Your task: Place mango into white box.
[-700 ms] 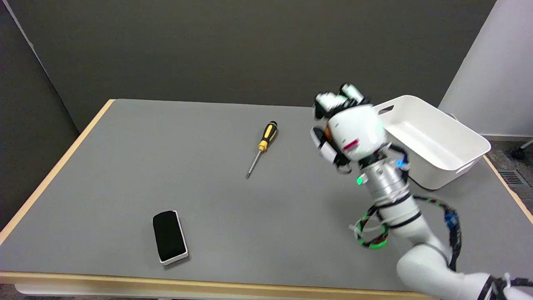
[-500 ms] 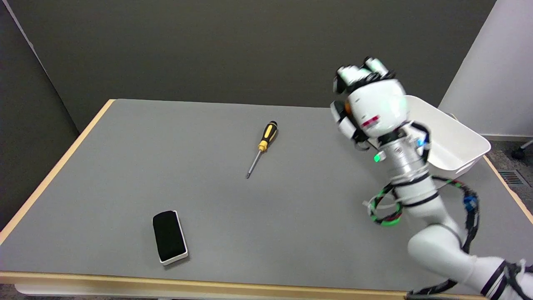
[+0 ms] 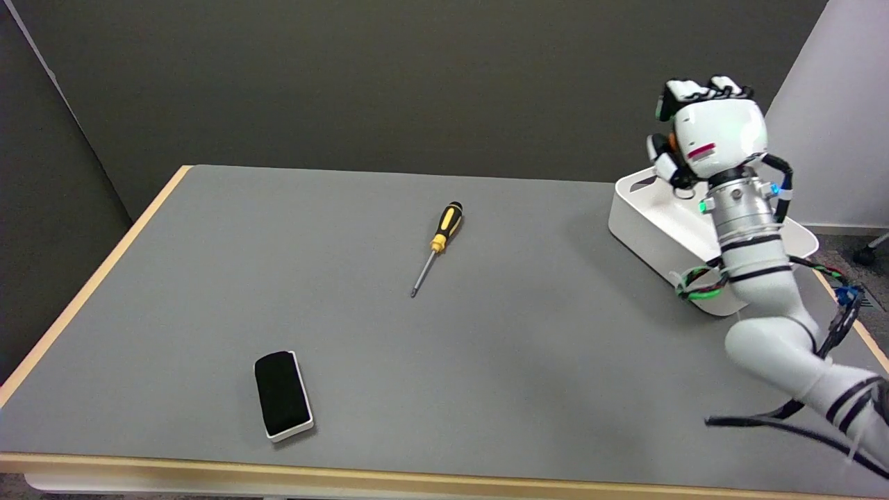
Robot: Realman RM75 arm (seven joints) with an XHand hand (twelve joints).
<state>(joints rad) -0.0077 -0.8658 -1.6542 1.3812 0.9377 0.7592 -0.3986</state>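
Head view, hand: the right hand (image 3: 715, 135) is raised above the white box (image 3: 653, 229), its back to the camera, fingers curled in around something at its left side.
Head view, mango: only a small orange patch (image 3: 672, 141) shows between the fingers; I take it for the mango, gripped in the hand and otherwise hidden.
Head view, box: it sits at the table's (image 3: 347, 333) far right corner, open side up, and looks empty where it shows; the forearm covers much of its inside.
Key relation: the box opening lies below the hand, so the mango seems to hang over the box's far-left part. Depth is hard to judge from this angle.
Mango axis: cannot tell, too much is hidden.
Coming move, as judged: lower, then loosen the fingers.
Elsewhere: a screwdriver (image 3: 437, 246) and a black eraser (image 3: 282, 394) lie well apart, to the left.
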